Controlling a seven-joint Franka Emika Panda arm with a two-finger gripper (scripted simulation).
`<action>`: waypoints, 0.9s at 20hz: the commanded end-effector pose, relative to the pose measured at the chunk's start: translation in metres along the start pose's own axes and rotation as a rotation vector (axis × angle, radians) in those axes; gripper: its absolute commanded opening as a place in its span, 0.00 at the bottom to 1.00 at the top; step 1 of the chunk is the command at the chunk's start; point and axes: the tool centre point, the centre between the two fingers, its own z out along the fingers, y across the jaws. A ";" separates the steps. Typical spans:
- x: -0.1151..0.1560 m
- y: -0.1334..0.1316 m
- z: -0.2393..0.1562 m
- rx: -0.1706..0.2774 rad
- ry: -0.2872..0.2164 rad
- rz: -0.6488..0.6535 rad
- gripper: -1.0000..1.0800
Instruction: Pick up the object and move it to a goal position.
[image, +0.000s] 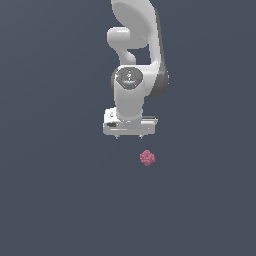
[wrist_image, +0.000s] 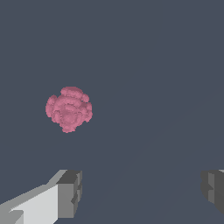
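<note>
Pink-red and bumpy like a raspberry, the object (image: 147, 158) lies alone on the flat grey surface (image: 55, 200), at about 5 o'clock from the gripper (image: 129, 136) in the exterior view and near it but clearly apart. In the wrist view the object (wrist_image: 68, 109) sits ahead of the fingers and nearer 1 of them (wrist_image: 70, 193) than the other, not on the line between them. The jaws stand wide apart and grasp nothing; both fingertips show with bare floor between. The step in hand appears to be the approach. To do it well, shift the gripper sideways until the object lies midway between the 2 fingers, then descend straight, then close; the object is much smaller than the gripper opening, so centring matters more than spread, and a lumpy round body may roll if 1 pad meets it first. The arm (image: 132, 55) hangs from above in the exterior view, its wrist vertical and the hand pointing straight down. No goal marker is visible.
</note>
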 end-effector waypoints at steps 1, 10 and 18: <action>0.000 0.000 0.000 0.000 0.000 0.000 0.96; 0.007 0.000 0.003 -0.026 0.005 -0.049 0.96; 0.007 -0.002 0.004 -0.024 0.006 -0.027 0.96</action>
